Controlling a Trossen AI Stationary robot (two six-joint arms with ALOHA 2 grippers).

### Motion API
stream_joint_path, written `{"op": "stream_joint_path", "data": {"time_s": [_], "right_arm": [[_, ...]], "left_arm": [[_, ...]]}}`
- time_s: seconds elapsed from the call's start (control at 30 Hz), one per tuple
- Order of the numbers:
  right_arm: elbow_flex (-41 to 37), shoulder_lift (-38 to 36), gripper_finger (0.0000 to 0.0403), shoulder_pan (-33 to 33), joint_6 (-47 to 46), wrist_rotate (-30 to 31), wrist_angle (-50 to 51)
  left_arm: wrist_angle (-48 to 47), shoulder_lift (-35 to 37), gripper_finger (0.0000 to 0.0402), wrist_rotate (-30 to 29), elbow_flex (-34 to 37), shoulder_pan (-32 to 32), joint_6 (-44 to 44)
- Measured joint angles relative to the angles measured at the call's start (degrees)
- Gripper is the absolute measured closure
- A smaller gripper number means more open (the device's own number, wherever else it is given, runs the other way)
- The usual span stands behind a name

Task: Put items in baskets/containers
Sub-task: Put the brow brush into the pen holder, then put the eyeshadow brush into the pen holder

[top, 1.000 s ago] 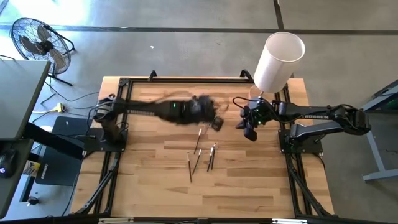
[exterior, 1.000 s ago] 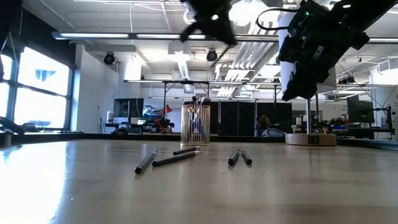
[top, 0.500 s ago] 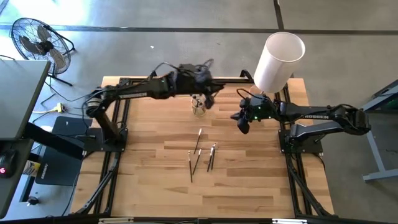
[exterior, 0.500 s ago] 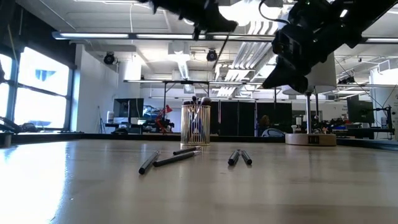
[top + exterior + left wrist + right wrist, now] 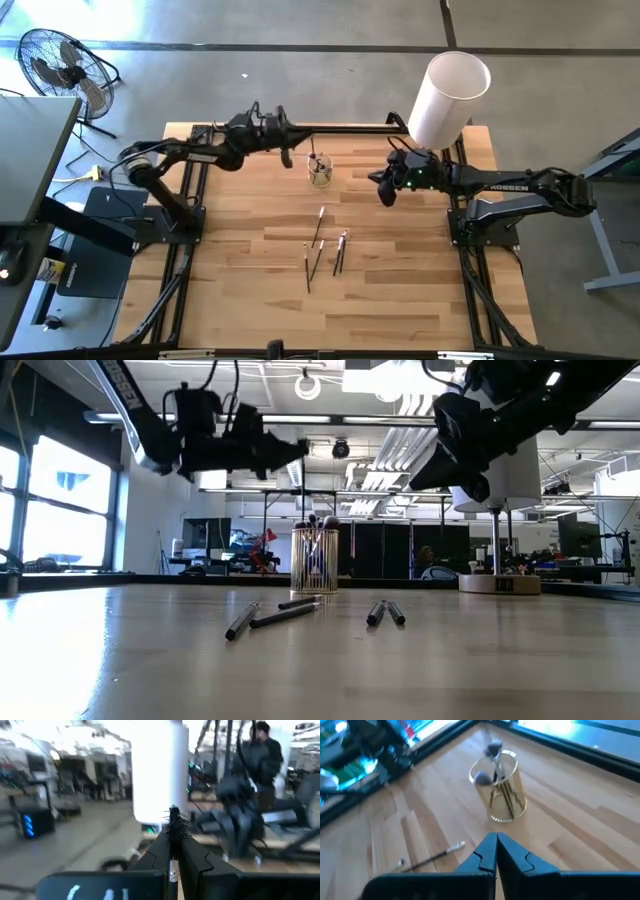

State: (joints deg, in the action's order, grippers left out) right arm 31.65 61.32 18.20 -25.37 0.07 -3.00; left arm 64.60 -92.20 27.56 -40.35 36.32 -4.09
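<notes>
A clear yellowish cup (image 5: 319,172) (image 5: 314,560) (image 5: 502,787) stands near the table's far edge with several brushes upright in it. Several more thin brushes (image 5: 318,250) (image 5: 285,615) lie flat on the table's middle. My left gripper (image 5: 287,153) (image 5: 296,452) (image 5: 174,847) hovers high, left of the cup, shut on a dark-tipped brush (image 5: 174,824). My right gripper (image 5: 383,190) (image 5: 450,465) (image 5: 496,845) hangs in the air right of the cup, shut on nothing. My left gripper pinches one brush between its two fingers, which point level toward the table's right. The brush stands across the fingers. Its dark handle (image 5: 172,869) hangs down below them, and the dark bristle tip (image 5: 174,822) sticks up above the fingertips. It is lifted clear.
A tall white cylinder (image 5: 450,95) (image 5: 157,770) stands on a round base (image 5: 500,582) at the table's far right corner, just behind my right arm. A black frame (image 5: 330,128) runs along the table's edges. Bare wood (image 5: 400,300) lies toward the near edge.
My left gripper has swung from over the table's middle toward the far edge, passed above the cup, then drawn back to the left of it, turning level. My right gripper has risen slightly and moved toward the far edge. The brushes on the table have stayed put.
</notes>
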Motion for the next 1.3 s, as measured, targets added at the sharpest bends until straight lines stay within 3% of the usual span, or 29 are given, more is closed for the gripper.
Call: {"op": "stream_joint_path", "data": {"time_s": [0.13, 0.33, 0.57, 0.73, 0.93, 1.03, 1.1, 1.3], "right_arm": [[-0.01, 0.0, 0.04, 0.02, -1.69, 2.81, -2.09], [0.0, 0.0, 0.0399, 0.01, -3.73, 3.04, -2.44], [0.0, 0.0, 0.0401, 0.02, -4.65, 3.59, -2.44], [0.0, 0.0, 0.0399, 0.02, -4.37, 3.63, -2.44], [0.0, 0.0, 0.0399, 0.02, -4.23, 3.63, -2.43], [0.0, 0.0, 0.0396, 0.02, -4.23, 3.41, -2.42], [0.0, 0.0, 0.0396, 0.02, -4.23, 2.51, -2.31], [-0.02, 0.0, 0.04, 0.02, -3.6, -3.81, -0.36]], "left_arm": [[0.44, -3.93, 0.0393, 3.97, 0.17, 0.81, -0.62], [-0.8, -7.58, 0.0381, 4.92, -0.27, 0.78, -1.05], [-6.82, -7.83, 0.0301, 2.66, -0.29, 0.7, -1.21], [-6.82, -7.83, 0.0234, 6.33, -0.31, 0.68, -2.23], [-7.32, -5.61, 0.0175, 6.26, -1.7, -1.41, -5.4], [-7.95, -1.23, 0.0175, 2.01, -3.32, -5.04, -2.49], [-12.4, 1.56, 0.0183, -3.83, -4.51, -8.32, -0.46], [-36.71, 6.54, 0.0218, -19.99, -11.82, -19.31, 0.67]]}}
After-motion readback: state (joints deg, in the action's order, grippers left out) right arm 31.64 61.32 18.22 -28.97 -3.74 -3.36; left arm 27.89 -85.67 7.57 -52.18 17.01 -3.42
